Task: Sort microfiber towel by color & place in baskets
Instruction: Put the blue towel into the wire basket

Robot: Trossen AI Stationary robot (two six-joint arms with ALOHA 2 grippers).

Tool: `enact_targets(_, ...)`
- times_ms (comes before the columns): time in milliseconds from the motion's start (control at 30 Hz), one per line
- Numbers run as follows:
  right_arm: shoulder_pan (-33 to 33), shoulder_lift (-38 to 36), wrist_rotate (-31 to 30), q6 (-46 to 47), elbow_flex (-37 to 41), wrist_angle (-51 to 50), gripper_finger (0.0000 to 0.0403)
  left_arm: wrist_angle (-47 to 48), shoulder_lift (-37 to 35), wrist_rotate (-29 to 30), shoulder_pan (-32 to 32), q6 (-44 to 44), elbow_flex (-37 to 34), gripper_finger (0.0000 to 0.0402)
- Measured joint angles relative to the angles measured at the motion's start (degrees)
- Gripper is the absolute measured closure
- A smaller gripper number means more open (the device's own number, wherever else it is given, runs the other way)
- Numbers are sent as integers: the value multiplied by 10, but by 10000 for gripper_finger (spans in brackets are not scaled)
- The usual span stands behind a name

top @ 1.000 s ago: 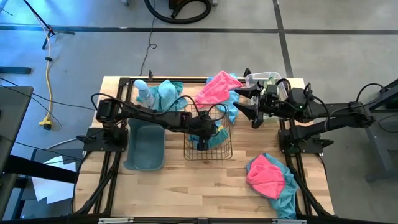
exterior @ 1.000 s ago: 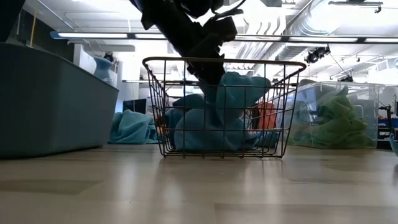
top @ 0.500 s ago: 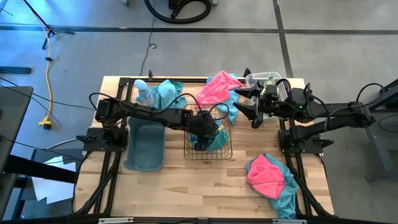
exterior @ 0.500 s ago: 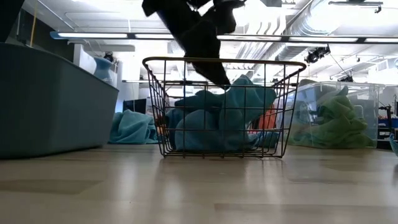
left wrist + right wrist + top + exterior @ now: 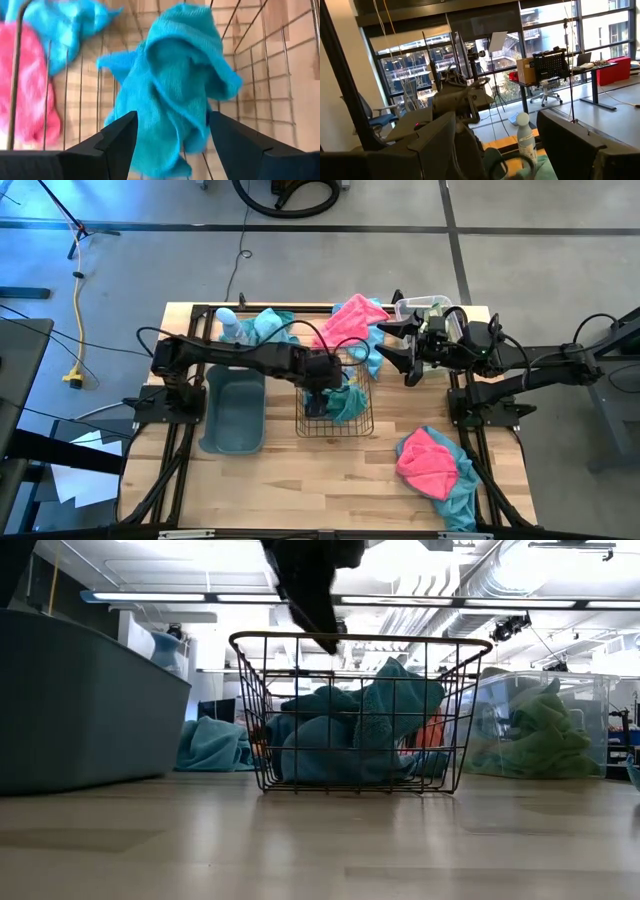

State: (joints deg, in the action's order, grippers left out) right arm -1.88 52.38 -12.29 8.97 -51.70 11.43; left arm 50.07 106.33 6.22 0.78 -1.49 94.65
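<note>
A teal towel [image 5: 170,85] lies crumpled in the copper wire basket [image 5: 335,395], resting on its floor [image 5: 360,735]. My left gripper [image 5: 325,638] hangs open at the height of the basket's rim, pointing down, its fingers [image 5: 117,137] apart above the towel and clear of it. My right gripper [image 5: 398,350] waits open, raised at the far right beside the clear bin [image 5: 425,308], which holds a green towel [image 5: 540,725]. The grey-blue tub [image 5: 233,412] stands left of the wire basket.
A pink towel on a teal one [image 5: 352,322] lies behind the wire basket. Another pink and teal heap [image 5: 432,465] lies near the right front. A teal towel [image 5: 268,328] and a pale bottle [image 5: 228,325] sit at the far left.
My left gripper has let go of the teal towel and risen from deep inside the wire basket to its rim, tipping as it went. The towel has stayed in the basket and slumped a little lower.
</note>
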Motion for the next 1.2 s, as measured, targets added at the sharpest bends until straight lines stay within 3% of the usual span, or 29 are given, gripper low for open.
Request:
enact_targets(167, 0, -1, 0, 0, 0, 3, 126, 12, -51, 10, 10, 51, -1, 167)
enact_targets(567, 0, -15, 4, -1, 0, 0, 126, -62, -219, 123, 24, 37, -2, 167)
enact_targets(900, 0, -18, 7, -30, 0, -11, 126, -127, -320, 126, 24, 34, -4, 167)
enact_targets(1000, 0, -18, 7, -30, 0, -15, 126, -195, -351, 126, 24, 25, -60, 167)
enact_targets(1200, 0, -18, 7, -28, 0, -18, 126, -422, -449, 120, 14, 29, -273, 167)
